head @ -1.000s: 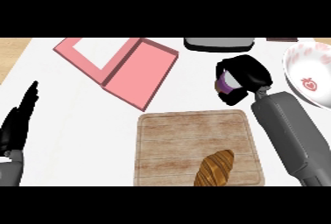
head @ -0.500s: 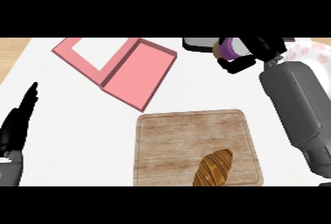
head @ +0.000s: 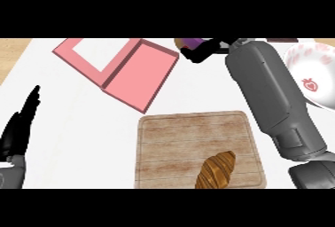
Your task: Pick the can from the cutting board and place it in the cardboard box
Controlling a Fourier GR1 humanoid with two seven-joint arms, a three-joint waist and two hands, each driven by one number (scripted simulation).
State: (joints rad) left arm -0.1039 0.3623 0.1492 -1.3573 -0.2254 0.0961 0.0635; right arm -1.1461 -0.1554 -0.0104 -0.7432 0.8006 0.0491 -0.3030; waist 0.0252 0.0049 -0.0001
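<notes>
Can point(head: 193, 43) shows at the top edge, just right of the box point(head: 141, 73). Left hand point(head: 23, 126) rests open, fingers straight. The pink box lies open on the desk point(head: 78, 133). Board point(head: 189, 142) carries a pastry point(head: 216, 170). Right hand point(head: 204, 50), forearm reaching forward, curls round the can.

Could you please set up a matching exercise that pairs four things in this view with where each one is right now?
Things:
1. purple can
2. brown striped pastry
3. pink cardboard box
4. white bowl with red strawberry print

Places:
A. lying on the wooden cutting board
B. at the view's right edge
C. held in the right hand, near the top edge
D. upper left of the view, lying open

Pairs: 1-C, 2-A, 3-D, 4-B.
</notes>
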